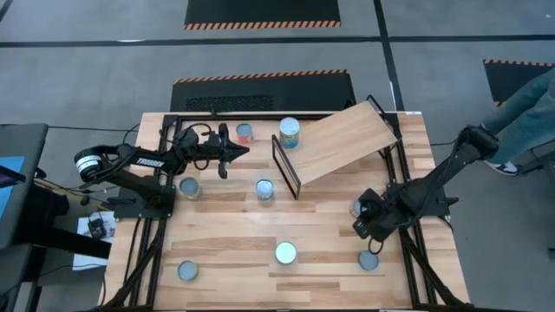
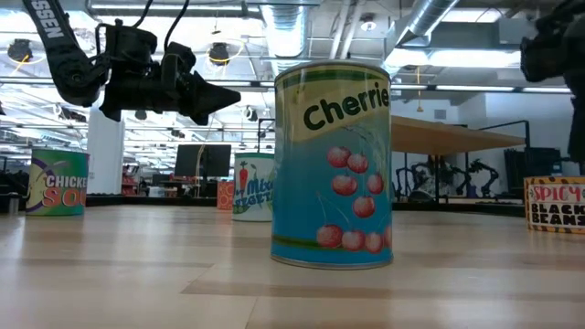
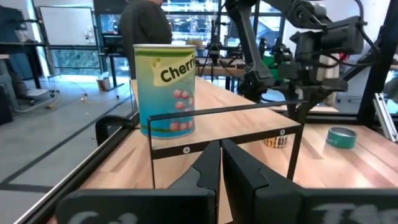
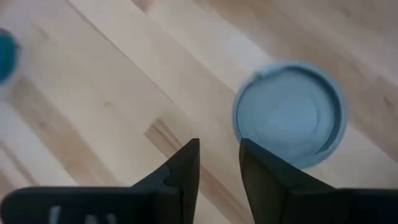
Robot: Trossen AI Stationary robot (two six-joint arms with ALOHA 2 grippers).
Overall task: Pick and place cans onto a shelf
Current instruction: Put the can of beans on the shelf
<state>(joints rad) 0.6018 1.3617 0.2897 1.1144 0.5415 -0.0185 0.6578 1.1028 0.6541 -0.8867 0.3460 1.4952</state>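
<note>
Several cans stand upright on the plank table. A teal "Cherries" can [image 1: 289, 133] [image 3: 165, 87] stands at the far left corner of the slanted plywood shelf [image 1: 342, 143]; whether it rests on the board or the table, I cannot tell. My left gripper [image 1: 227, 154] [image 3: 220, 163] is shut and empty. It hovers above the table left of the shelf's black frame [image 3: 224, 112] and points toward it. My right gripper [image 1: 364, 227] [image 4: 219, 155] points down, its fingers a narrow gap apart, beside a can with a pale-blue lid [image 4: 289, 115]. It touches nothing.
Other cans stand at the table's far side [image 1: 245, 133], left [image 1: 189, 187], middle [image 1: 264, 190] and near side [image 1: 285, 253] [image 1: 187, 271] [image 1: 368, 260]. One can [image 1: 356, 208] is partly hidden by my right arm. A person [image 1: 529, 113] stands past the table's right edge.
</note>
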